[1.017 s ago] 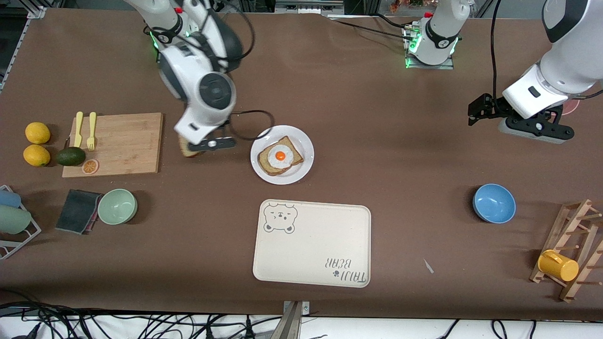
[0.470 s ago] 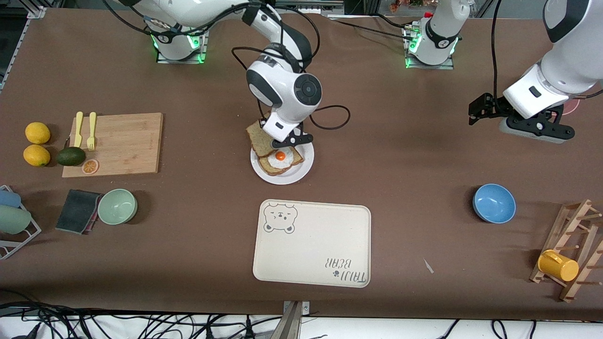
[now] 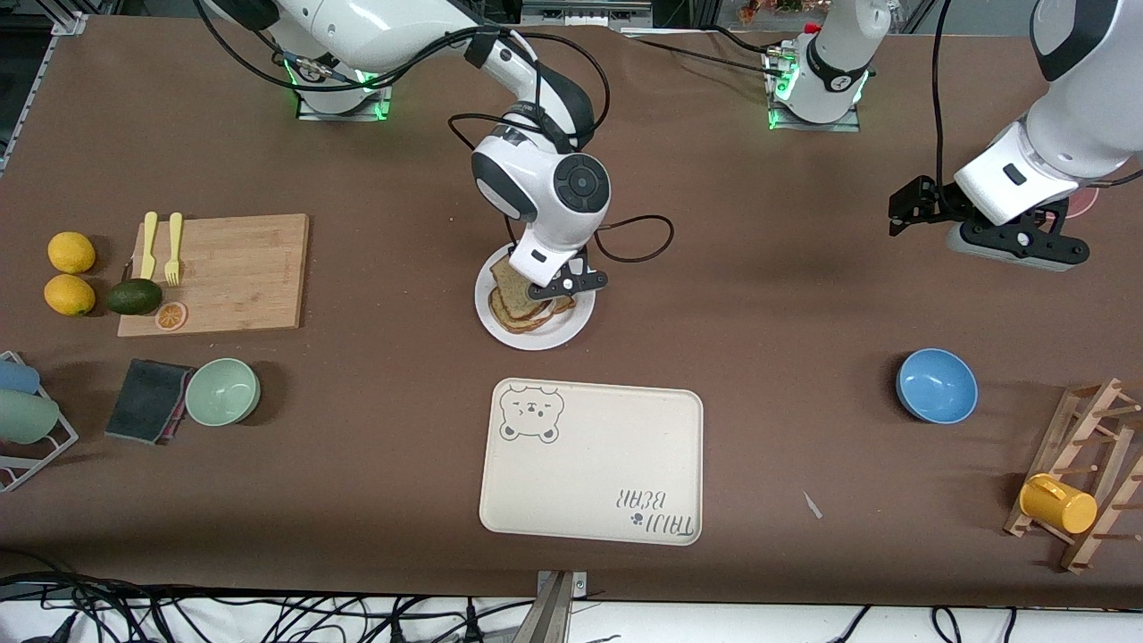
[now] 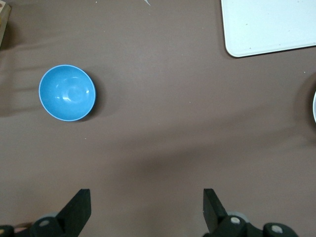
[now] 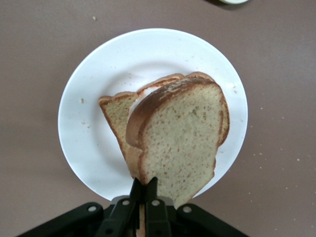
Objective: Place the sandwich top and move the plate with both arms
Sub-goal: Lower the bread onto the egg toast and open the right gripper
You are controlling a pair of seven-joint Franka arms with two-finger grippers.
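My right gripper is shut on the sandwich top, a plain brown bread slice, and holds it tilted just over the egg slice on the small white plate. In the right wrist view the sandwich top hangs tilted, its broad face showing, from the gripper above the plate; the lower bread slice shows beneath it and the egg is mostly hidden. My left gripper waits open and empty above bare table at the left arm's end; its fingertips frame brown cloth.
A cream bear-print tray lies nearer the front camera than the plate. A blue bowl sits toward the left arm's end. A wooden cutting board, green bowl, lemons and avocado lie toward the right arm's end. A cup rack holds a yellow cup.
My right gripper carried the bread slice from beside the cutting board to over the plate, then lowered it over the egg slice. The left arm has not moved.
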